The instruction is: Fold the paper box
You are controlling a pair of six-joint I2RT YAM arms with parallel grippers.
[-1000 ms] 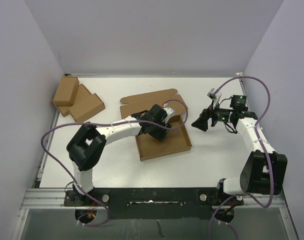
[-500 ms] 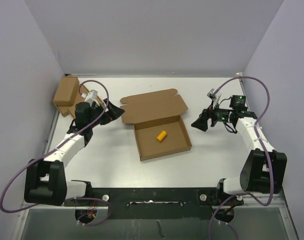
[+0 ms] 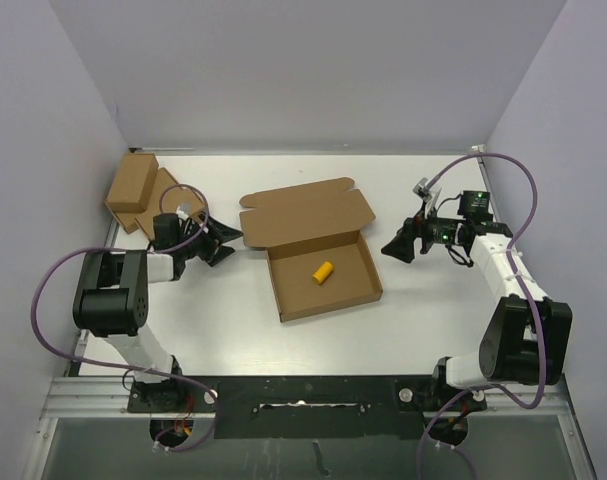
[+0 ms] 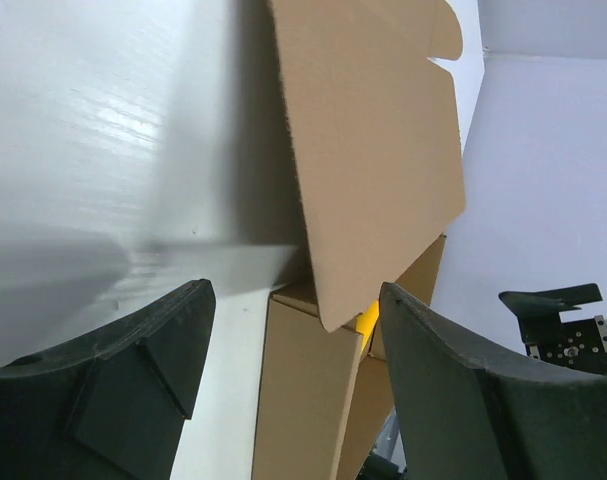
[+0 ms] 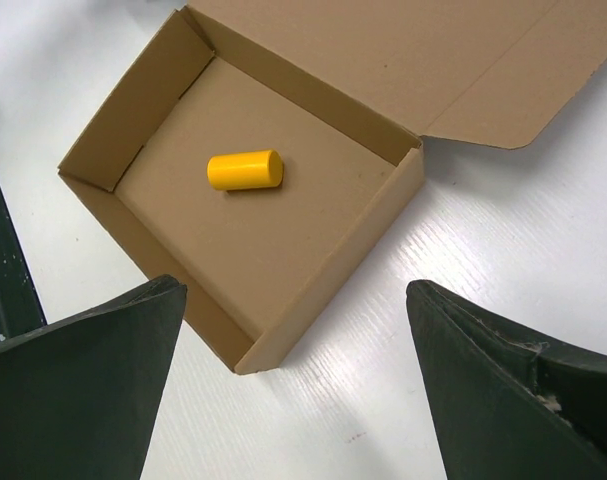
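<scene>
From above, the paper box (image 3: 348, 283) sits in the middle of the white table (image 3: 413, 330). Its lid (image 3: 303, 213) is open and lies back flat, away from the arms. A yellow cylinder (image 3: 324, 271) lies on its side inside the box. Two small brown boxes (image 3: 148, 195) rest in the far left corner, one partly on top of the other. The left fingers (image 3: 228, 243) are low, just beside the left edge of the lid. They are spread apart and hold nothing. The right fingers (image 3: 396, 243) are near the right side of the box. They are spread wide and hold nothing.

The left wrist camera looks along the table (image 4: 83, 120) from low down. The lid (image 4: 373, 150) runs from the top of the picture down to the middle. The box's brown wall (image 4: 303, 400) is below it, and a bit of yellow (image 4: 368, 318) peeks out. The gap between the two black fingers shows the table, the box and the bit of yellow.

The right wrist camera looks down into the paper box (image 5: 283, 260). The yellow cylinder (image 5: 245, 169) lies on the box floor, near the middle. The two black fingers are far apart at the bottom corners.
</scene>
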